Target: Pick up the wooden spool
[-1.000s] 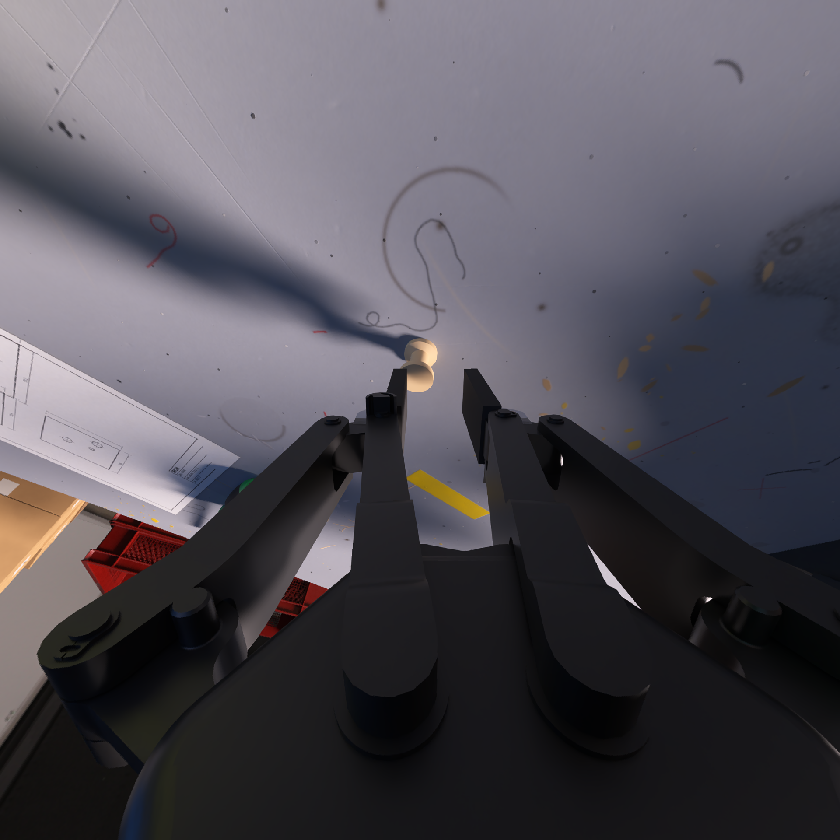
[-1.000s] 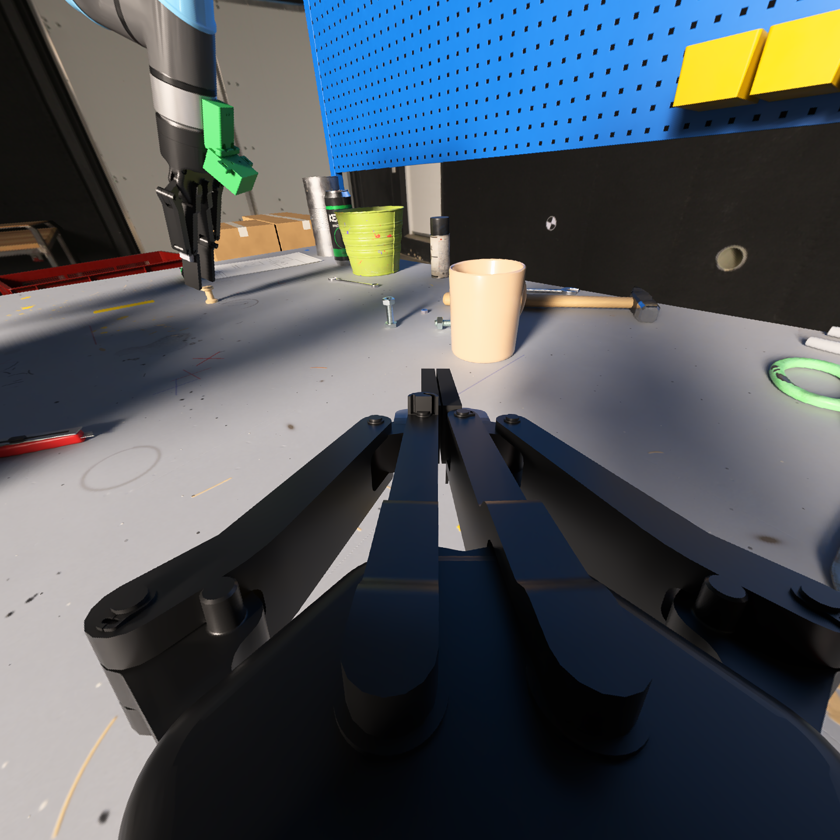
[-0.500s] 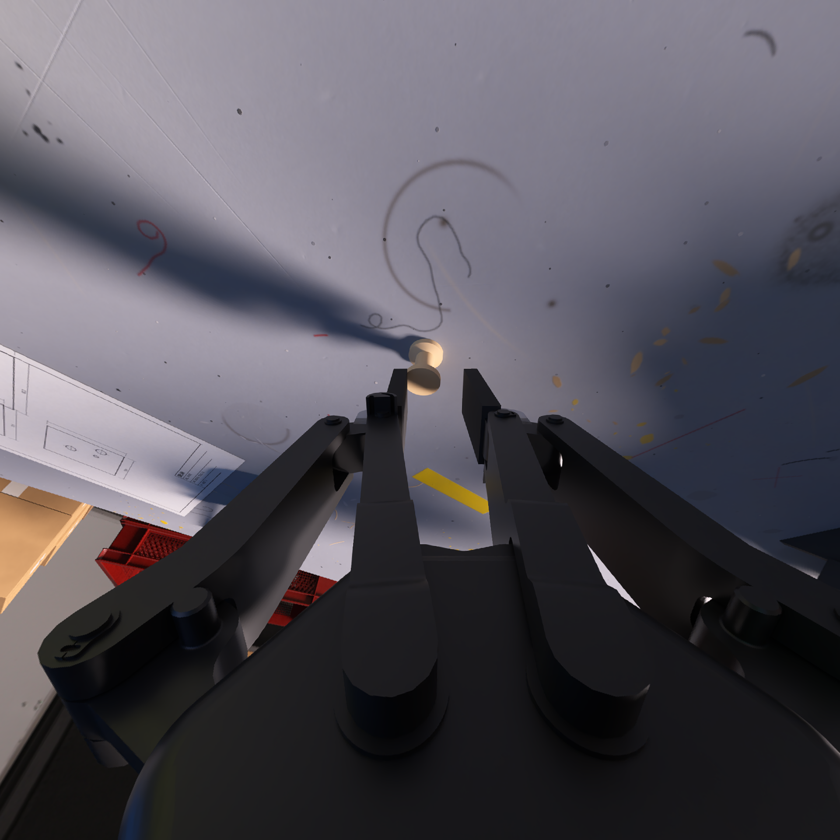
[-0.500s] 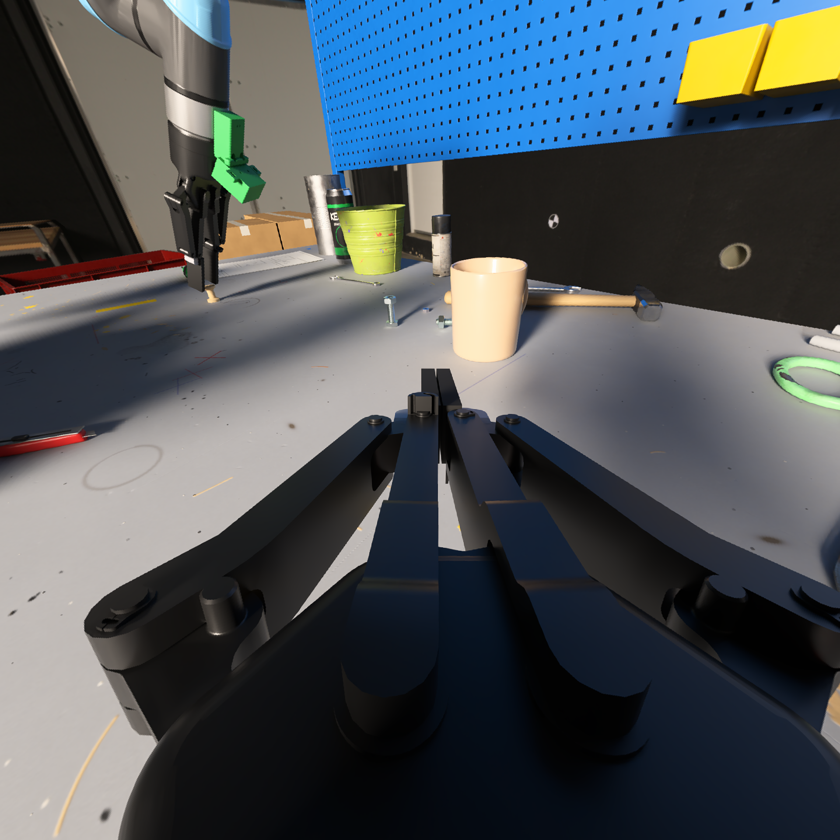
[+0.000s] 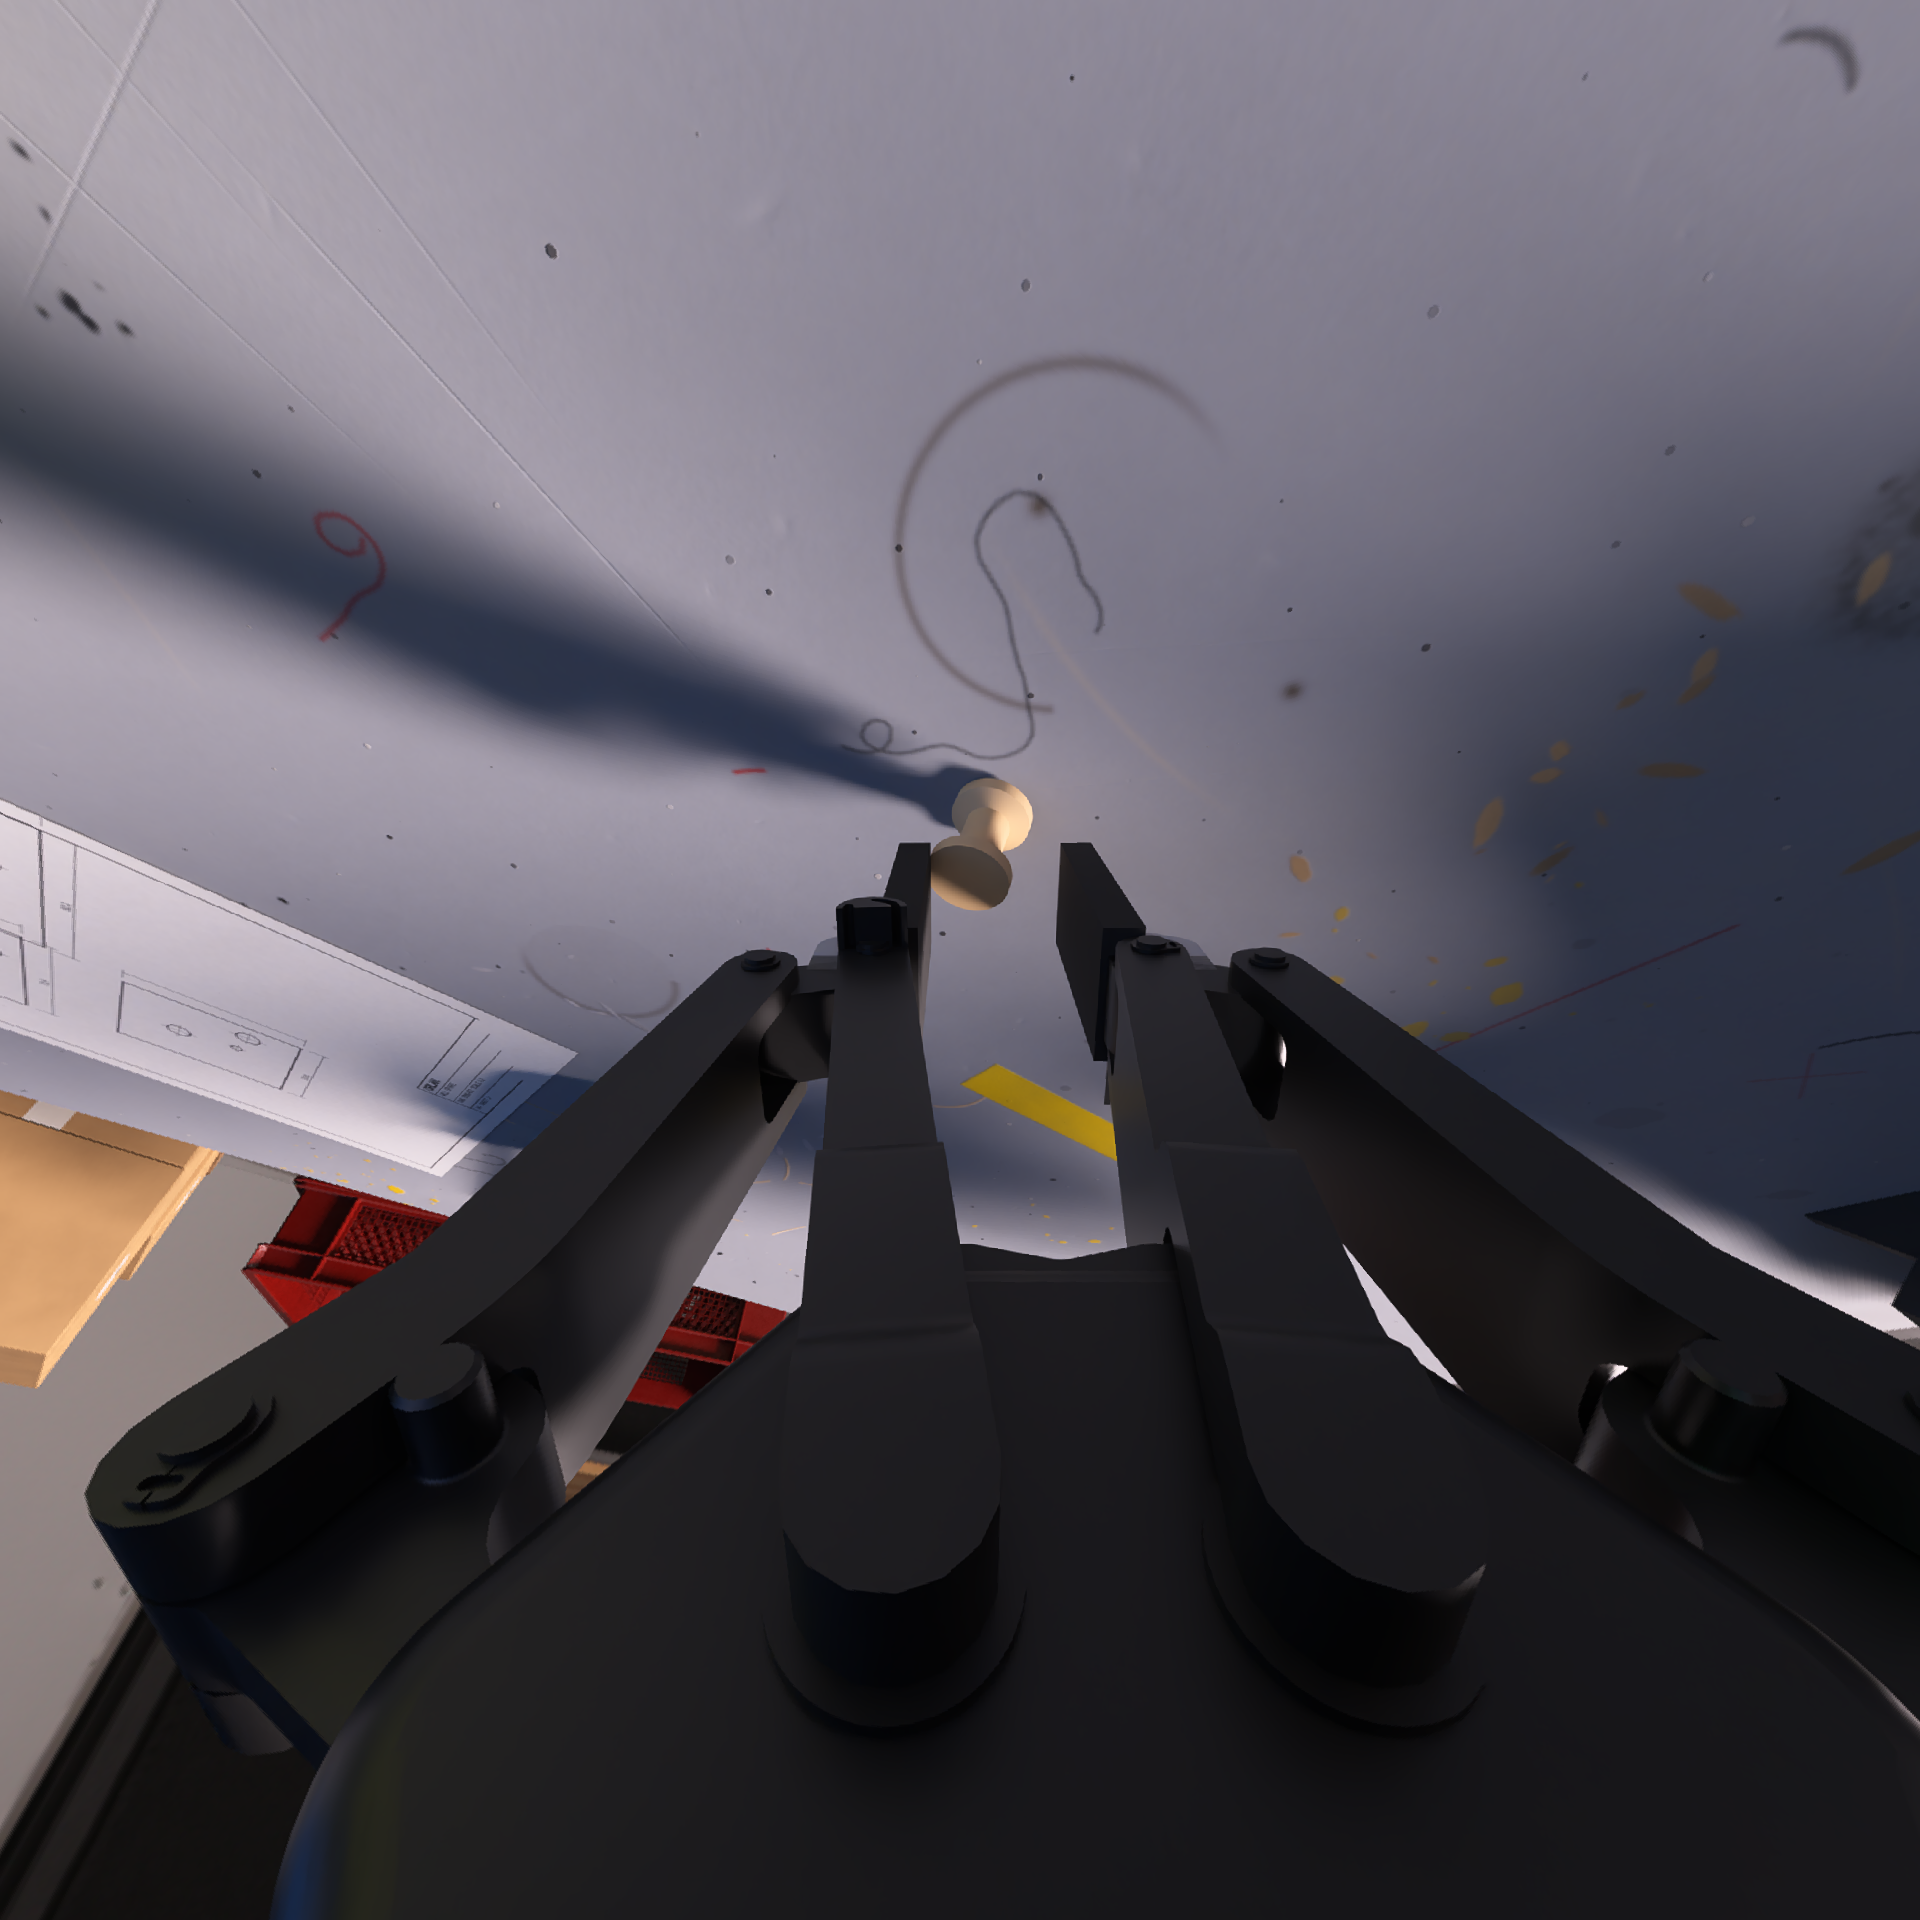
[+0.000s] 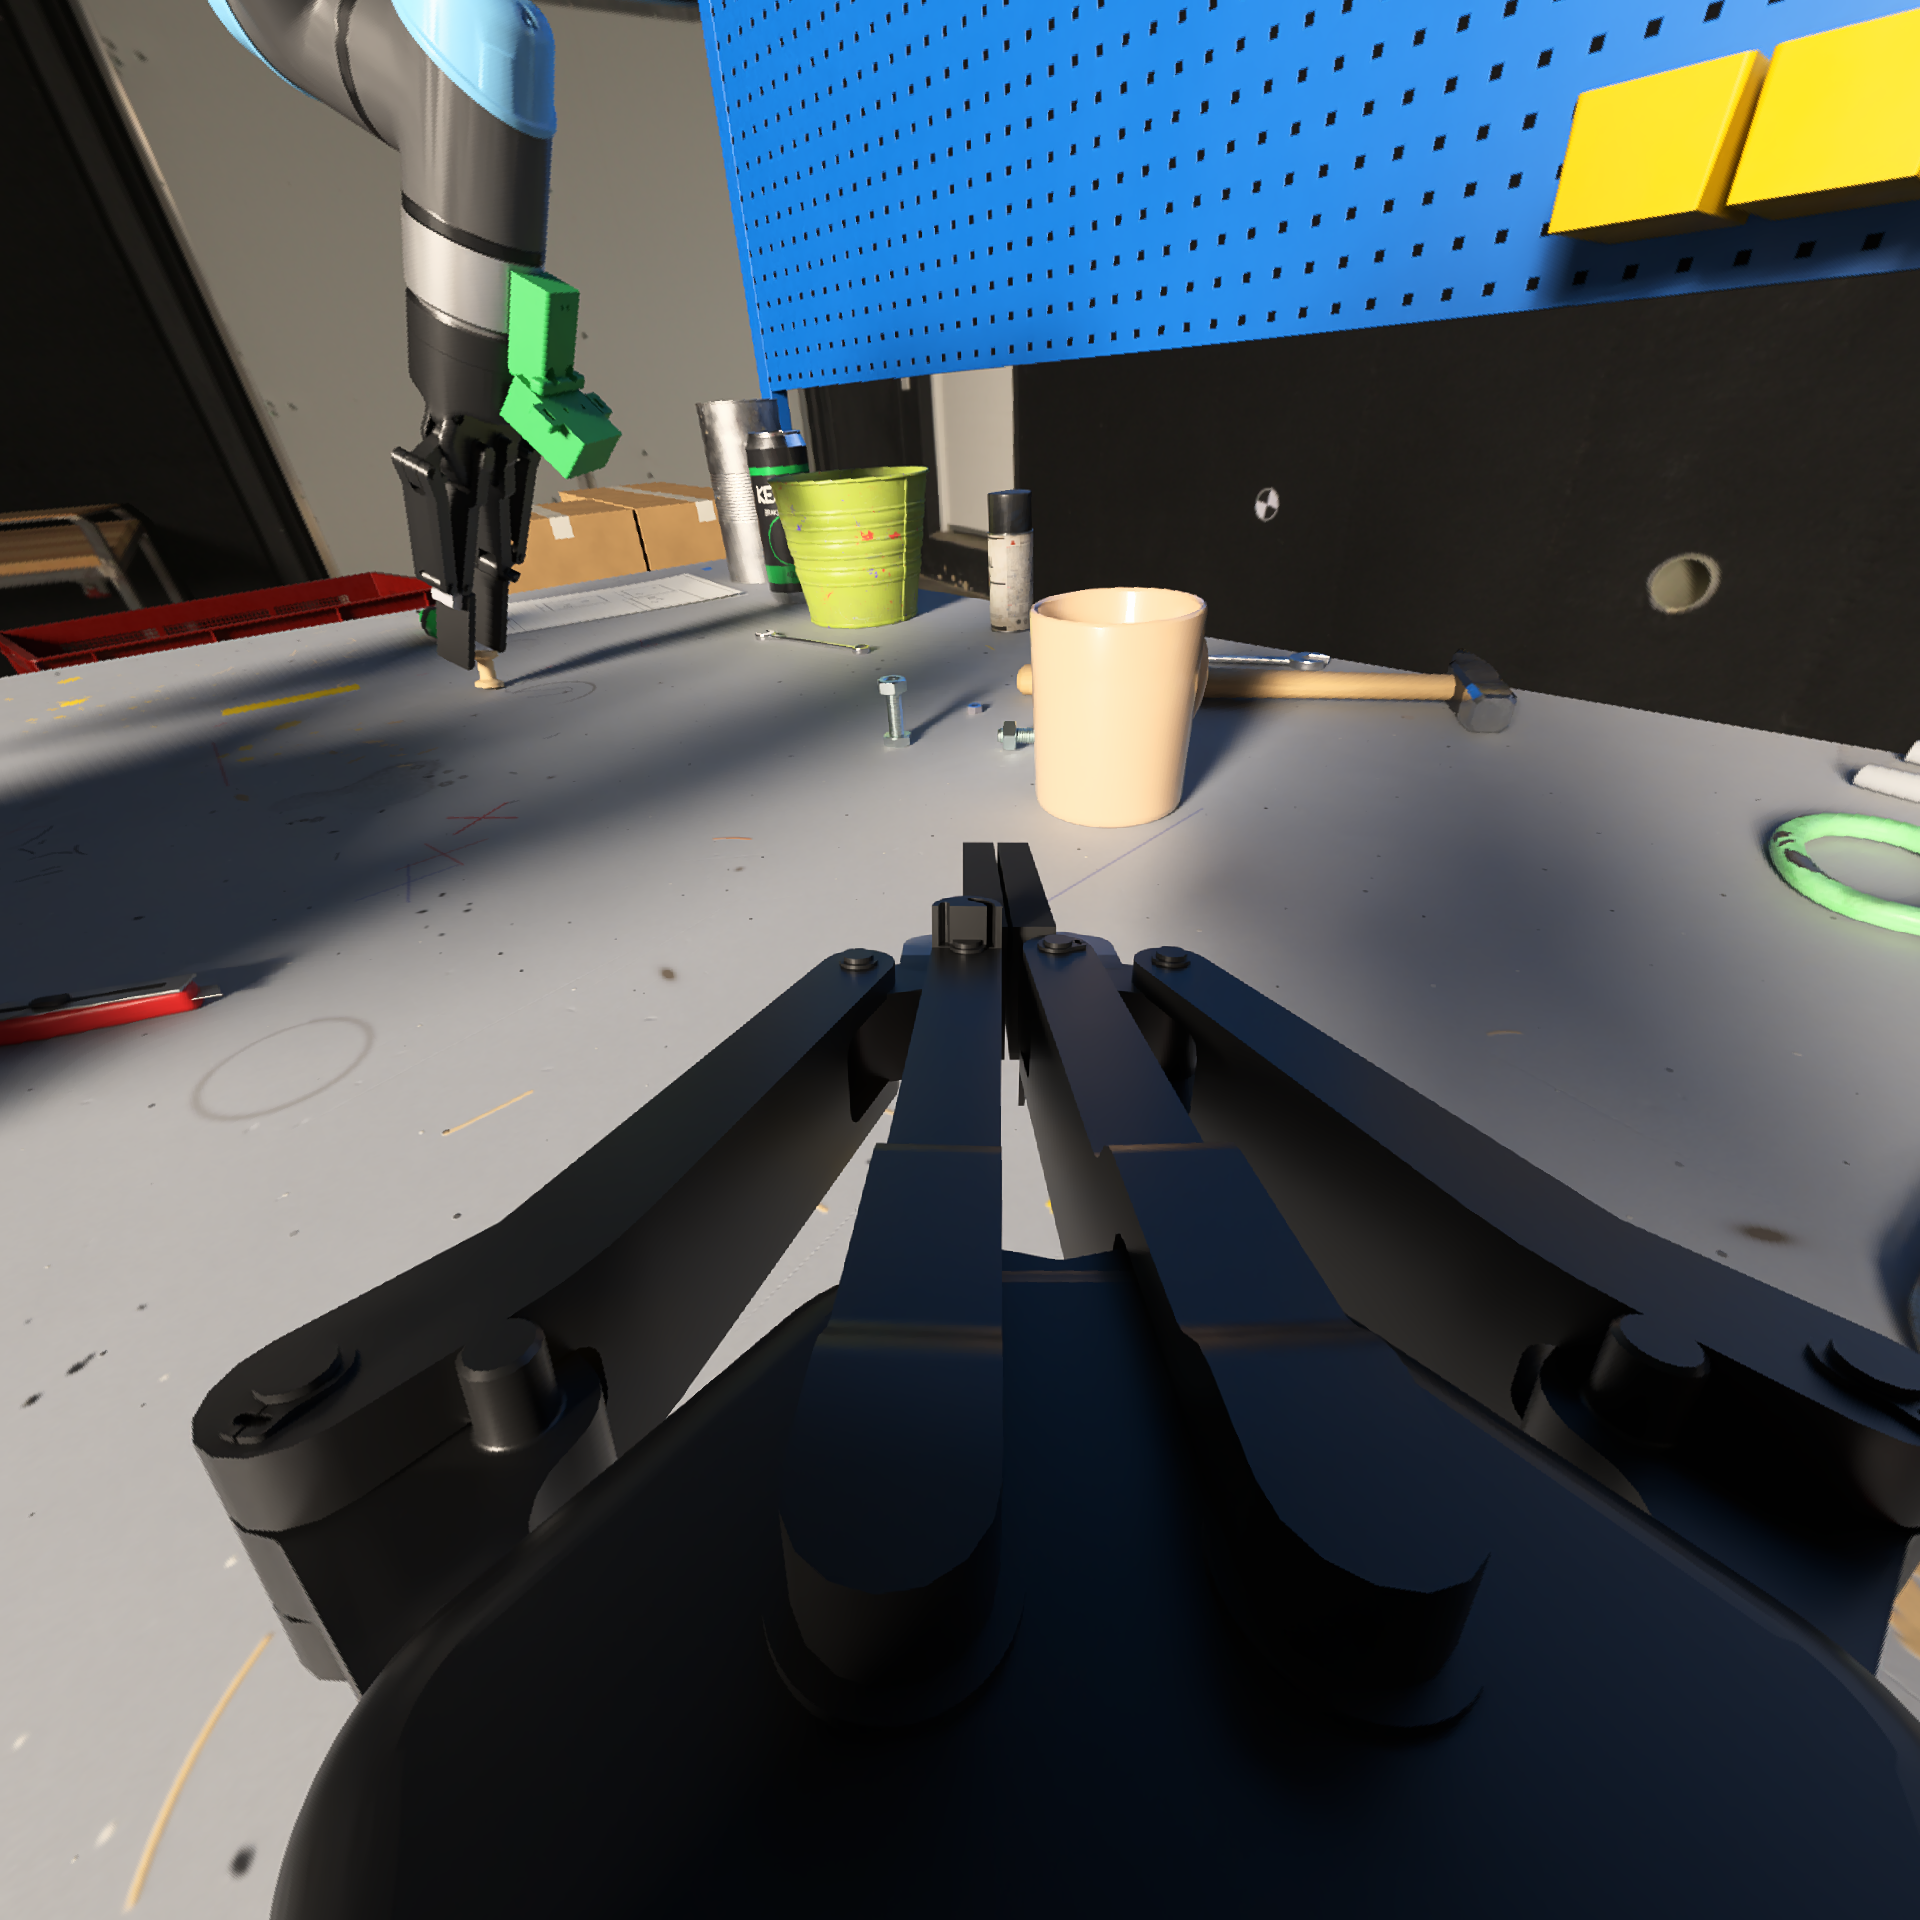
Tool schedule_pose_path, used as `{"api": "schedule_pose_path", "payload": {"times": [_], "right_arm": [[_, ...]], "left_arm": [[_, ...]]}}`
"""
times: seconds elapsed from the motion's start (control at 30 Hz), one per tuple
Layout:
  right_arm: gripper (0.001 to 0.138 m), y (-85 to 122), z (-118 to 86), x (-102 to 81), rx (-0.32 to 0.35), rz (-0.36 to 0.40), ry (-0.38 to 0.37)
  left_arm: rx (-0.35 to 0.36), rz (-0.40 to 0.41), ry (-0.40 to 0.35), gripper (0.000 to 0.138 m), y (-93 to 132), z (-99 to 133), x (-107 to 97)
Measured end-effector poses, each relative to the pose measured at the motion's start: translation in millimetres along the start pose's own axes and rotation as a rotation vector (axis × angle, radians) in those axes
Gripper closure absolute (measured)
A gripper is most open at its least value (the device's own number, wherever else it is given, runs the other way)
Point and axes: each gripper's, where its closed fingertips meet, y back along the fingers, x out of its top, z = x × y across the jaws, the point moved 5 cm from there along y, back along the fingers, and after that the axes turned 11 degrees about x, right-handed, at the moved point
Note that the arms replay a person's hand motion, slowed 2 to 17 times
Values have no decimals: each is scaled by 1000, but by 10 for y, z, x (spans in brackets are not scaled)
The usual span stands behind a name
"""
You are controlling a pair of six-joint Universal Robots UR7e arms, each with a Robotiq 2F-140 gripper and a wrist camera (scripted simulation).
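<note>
Wooden spool (image 5: 980,844) sits just above the centre of the left wrist view, a small pale piece with two round ends and a narrow waist. Its long axis runs from lower left to upper right in the frame, the nearer end toward the claw and the far end pointing away across the grey table (image 5: 1351,260). The left gripper (image 5: 987,868) points at it with its two black fingers apart; the spool lies at the tip of the left-hand finger, off centre in the gap, and the right-hand finger stands clear of it. Whether the left-hand finger actually touches the wood cannot be told. A dark shadow stretches from the spool toward the upper left. A white sheet of paper (image 5: 260,997) lies at the left edge, with a red crate (image 5: 343,1242) below it. In the right wrist view the right gripper (image 6: 995,868) fills the lower frame with its fingers pressed together on nothing. Far off at upper left the left gripper (image 6: 468,649) hangs over the spool (image 6: 488,675), which shows below its fingertips and seems to rest on the table. A tan mug (image 6: 1117,707) stands just above centre, a hammer (image 6: 1361,686) behind it, a green bucket (image 6: 857,545) further back, and a green ring (image 6: 1844,868) at the right edge.
</note>
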Motion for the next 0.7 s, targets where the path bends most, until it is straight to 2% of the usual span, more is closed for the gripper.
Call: {"api": "schedule_pose_path", "payload": {"times": [0.4, 0.63, 0.7], "right_arm": [[138, 2, 3, 0, 1, 1, -4], [138, 2, 6, 0, 2, 2, -8], [138, 2, 7, 0, 3, 2, -9]], "left_arm": [[0, -1, -3, 105, -37, -65, 20], [-11, 2, -4, 96, -73, -72, 36], [-23, -2, -9, 105, -87, -42, 32]]}}
